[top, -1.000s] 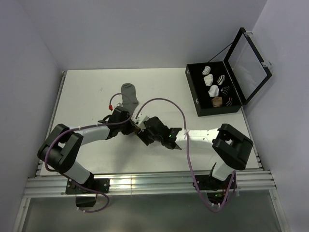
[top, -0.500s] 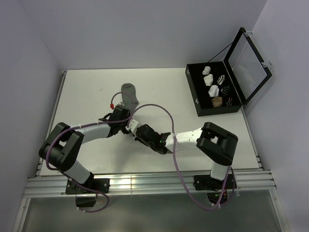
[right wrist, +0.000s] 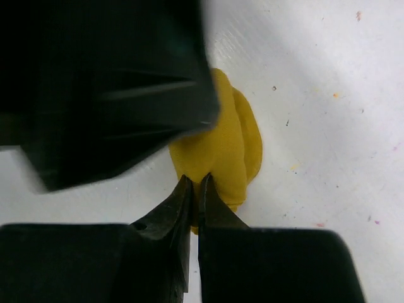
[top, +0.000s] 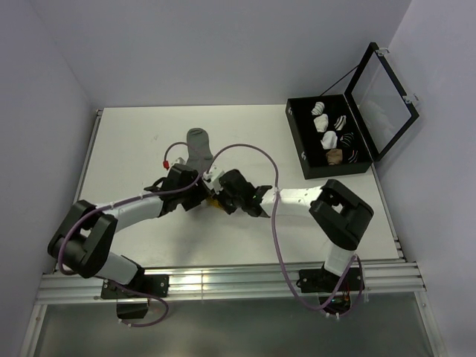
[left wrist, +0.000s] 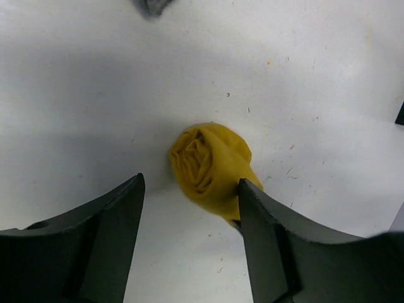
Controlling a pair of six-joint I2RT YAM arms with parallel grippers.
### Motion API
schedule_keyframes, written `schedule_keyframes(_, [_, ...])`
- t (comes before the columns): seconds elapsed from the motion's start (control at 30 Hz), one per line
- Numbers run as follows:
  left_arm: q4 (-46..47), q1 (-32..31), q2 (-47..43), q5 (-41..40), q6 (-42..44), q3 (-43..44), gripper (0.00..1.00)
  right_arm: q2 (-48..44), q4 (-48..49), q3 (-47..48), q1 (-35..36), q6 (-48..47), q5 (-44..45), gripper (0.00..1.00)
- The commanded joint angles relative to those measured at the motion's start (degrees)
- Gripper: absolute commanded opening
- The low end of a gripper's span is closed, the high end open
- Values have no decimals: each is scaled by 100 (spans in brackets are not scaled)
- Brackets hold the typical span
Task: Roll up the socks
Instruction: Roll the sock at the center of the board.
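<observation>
From above, the mustard-yellow sock (top: pixel 215 203) sits mid-table (top: pixel 126 141) where my arms meet, and the grey sock (top: pixel 199 143) lies flat just beyond. At my left wrist, my left gripper (left wrist: pixel 191 184) stands apart around the rolled yellow bundle, one finger touching it. At my right wrist, my right gripper (right wrist: pixel 194 183) is pinched together, its tips on the roll's edge.

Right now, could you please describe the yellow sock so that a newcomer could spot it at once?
On the white table, look to the middle, where the left gripper and right gripper meet, left of the open black case. There lies the mustard-yellow sock, the only yellow thing, rolled into a bundle; the grey sock beyond it lies flat.
</observation>
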Motion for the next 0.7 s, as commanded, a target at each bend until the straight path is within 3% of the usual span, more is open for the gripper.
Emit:
schedule_keyframes(0.0, [118,15,-496,-389,-253,-280,66,49,-808,312,-486,560,-1453,0])
schedule_keyframes(0.33, [1243,7,-936,-452,-851,-1142,67,779,-1424,1024,-1075,946,-2984,0])
schedule_keyframes(0.67, [2385,-72,-532,-723,-1211,-1441,66,1113,-1494,1227,-1313,1114,-3355,0])
